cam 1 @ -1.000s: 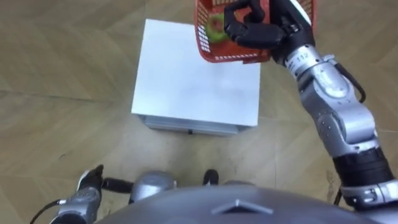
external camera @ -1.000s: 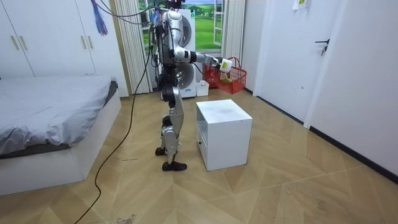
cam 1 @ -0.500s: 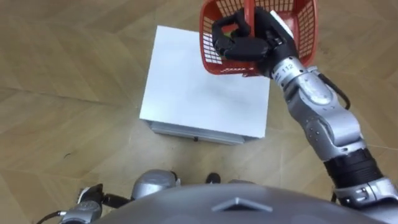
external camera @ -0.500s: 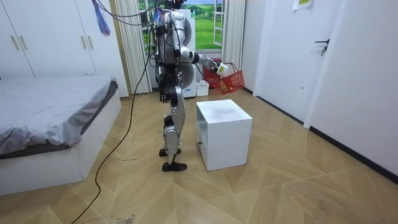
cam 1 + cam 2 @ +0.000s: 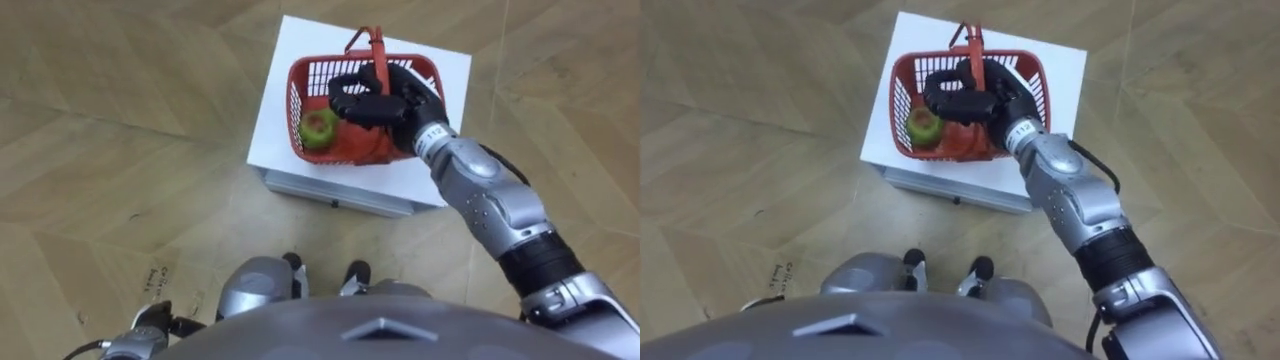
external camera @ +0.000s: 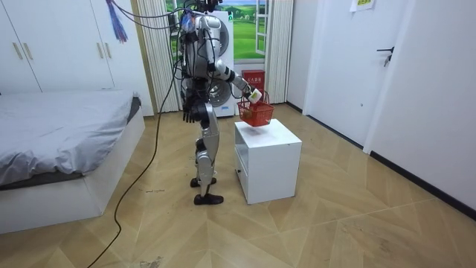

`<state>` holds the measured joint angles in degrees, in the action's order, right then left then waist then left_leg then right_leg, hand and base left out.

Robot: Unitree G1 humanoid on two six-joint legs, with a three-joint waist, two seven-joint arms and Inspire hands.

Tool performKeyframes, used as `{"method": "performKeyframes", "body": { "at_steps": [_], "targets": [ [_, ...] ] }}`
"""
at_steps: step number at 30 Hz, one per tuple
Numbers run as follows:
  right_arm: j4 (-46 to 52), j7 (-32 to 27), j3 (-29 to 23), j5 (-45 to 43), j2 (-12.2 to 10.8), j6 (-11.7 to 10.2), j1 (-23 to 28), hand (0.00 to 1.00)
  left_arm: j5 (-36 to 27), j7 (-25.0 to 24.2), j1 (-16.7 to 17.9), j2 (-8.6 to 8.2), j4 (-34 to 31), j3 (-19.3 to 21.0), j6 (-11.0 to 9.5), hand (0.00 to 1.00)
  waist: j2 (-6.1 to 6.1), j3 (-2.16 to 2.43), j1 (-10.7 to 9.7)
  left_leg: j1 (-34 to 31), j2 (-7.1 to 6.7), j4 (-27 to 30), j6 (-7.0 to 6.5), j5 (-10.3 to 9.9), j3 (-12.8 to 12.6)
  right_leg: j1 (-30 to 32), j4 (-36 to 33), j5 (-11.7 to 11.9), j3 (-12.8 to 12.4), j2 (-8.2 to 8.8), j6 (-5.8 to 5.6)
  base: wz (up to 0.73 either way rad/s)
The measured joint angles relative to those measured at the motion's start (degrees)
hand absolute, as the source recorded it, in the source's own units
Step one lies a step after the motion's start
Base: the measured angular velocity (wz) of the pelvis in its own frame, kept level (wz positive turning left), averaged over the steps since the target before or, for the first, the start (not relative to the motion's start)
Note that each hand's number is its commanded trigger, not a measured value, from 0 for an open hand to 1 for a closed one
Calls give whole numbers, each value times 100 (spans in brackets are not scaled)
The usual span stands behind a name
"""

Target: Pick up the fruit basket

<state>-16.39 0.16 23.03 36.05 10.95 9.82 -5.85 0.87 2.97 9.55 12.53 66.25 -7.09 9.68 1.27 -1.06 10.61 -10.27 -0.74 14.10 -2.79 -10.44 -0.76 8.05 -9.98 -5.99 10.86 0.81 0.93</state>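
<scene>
The red plastic fruit basket (image 5: 345,150) hangs low over the white cabinet (image 5: 452,75), and I cannot tell whether its bottom touches the top. My right hand (image 5: 385,100) is shut on its upright red handle (image 5: 377,45). A green and red apple (image 5: 320,128) lies in the basket's left end, beside other red fruit partly hidden under the hand. In the room view the basket (image 6: 255,114) sits under my right hand (image 6: 253,95) over the cabinet's (image 6: 268,160) top. My left hand (image 6: 190,113) hangs relaxed at my side.
I stand on wooden floor close against the cabinet's drawer side. A bed (image 6: 52,141) lies at the room view's left, with wardrobes (image 6: 67,45) behind it. A white appliance (image 6: 223,67) and a curtain stand behind me, and a door (image 6: 346,67) is at the right.
My right arm has drawn in and lowered, bringing the basket from beyond the cabinet's far edge to over its top. The eye view has shifted, so the cabinet sits more to the right.
</scene>
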Motion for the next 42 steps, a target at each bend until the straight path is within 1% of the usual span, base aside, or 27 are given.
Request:
{"method": "performKeyframes", "body": {
  "at_steps": [1, 2, 4, 5, 7, 9, 12, 28, 30, 32, 35, 39, 42],
  "targets": [
    [-30, 0, 9, 0, -23, -2, 0, 100, 1, -9, 0, 0, 15, 0, 0, 0, -13, -2, 2, -22, -1, 26, -3, -2, 5, 16, -6, 0, 9, 4, 0, 6],
    [-118, 10, 55, 4, -69, -48, 4, 100, -1, -23, 5, 0, 36, 1, 2, 0, -42, -8, 18, -51, -4, 61, -9, -5, 19, 42, -15, 0, 26, 8, 0, 7],
    [-268, 16, 63, 3, -133, -49, 11, 100, -7, -31, 8, 0, 34, 1, 3, 0, -87, -9, 44, -134, -4, 104, -11, -6, 49, 129, -83, 0, 50, 14, -1, 7],
    [-377, 16, 73, 5, -145, -49, 11, 100, -12, -33, 7, 0, 30, -5, 3, 0, -106, 1, 69, -195, -6, 135, -12, -7, 52, 172, -94, -1, 56, 18, -1, 3],
    [-539, 21, 97, 3, -148, -49, 12, 100, -20, -33, 18, -5, 34, -10, 5, 0, -142, -7, 76, -241, -8, 158, -12, -7, 55, 210, -97, 0, 73, 24, -1, 0],
    [-744, 30, 107, -10, -149, -49, 22, 100, -18, -32, 58, -19, 22, -8, 15, 0, -196, -1, 71, -322, -8, 160, -13, -9, 73, 256, -110, -1, 87, 25, 0, 2],
    [-764, 57, 107, -4, -130, -48, 26, 100, -18, -26, 89, -28, 19, -8, 24, 0, -226, 2, 47, -406, -6, 201, -12, -8, 80, 345, -174, -18, 87, 26, 26, 0],
    [-762, 141, 73, 3, -145, -79, 49, 100, -22, -11, 135, -33, 15, -7, 10, 0, -234, 7, -1, -518, -2, 276, -11, -8, 61, 499, -275, -34, 93, 42, 42, -1],
    [-755, 131, 60, 1, -147, -160, 82, 100, -22, -13, 154, -33, 15, -7, 0, 0, -247, 16, -29, -525, -4, 318, -12, -8, 61, 499, -280, -34, 100, 47, 42, 0],
    [-755, 124, 40, 2, -145, -186, 90, 100, -21, -15, 195, -33, 15, -7, -11, 0, -260, 25, -74, -525, -8, 321, -12, -8, 61, 498, -286, -35, 104, 53, 41, 0],
    [-755, 95, 35, 8, -136, -281, 103, 100, -21, -18, 251, -33, 11, -12, -17, 0, -277, 35, -133, -527, -13, 319, -12, -8, 59, 495, -297, -36, 108, 61, 39, 0],
    [-755, -21, 13, 12, -132, -304, 103, 100, -20, -18, 256, -33, 11, -71, -23, 0, -303, 52, -167, -529, -12, 342, -12, -8, 57, 493, -334, -46, 113, 72, 46, 0],
    [-756, -59, 5, 18, -108, -304, 104, 100, -26, -19, 277, -29, 14, -107, -23, 0, -309, 56, -195, -518, -14, 344, -13, -9, 22, 496, -377, -84, 102, 108, 54, -2]
  ]
}}
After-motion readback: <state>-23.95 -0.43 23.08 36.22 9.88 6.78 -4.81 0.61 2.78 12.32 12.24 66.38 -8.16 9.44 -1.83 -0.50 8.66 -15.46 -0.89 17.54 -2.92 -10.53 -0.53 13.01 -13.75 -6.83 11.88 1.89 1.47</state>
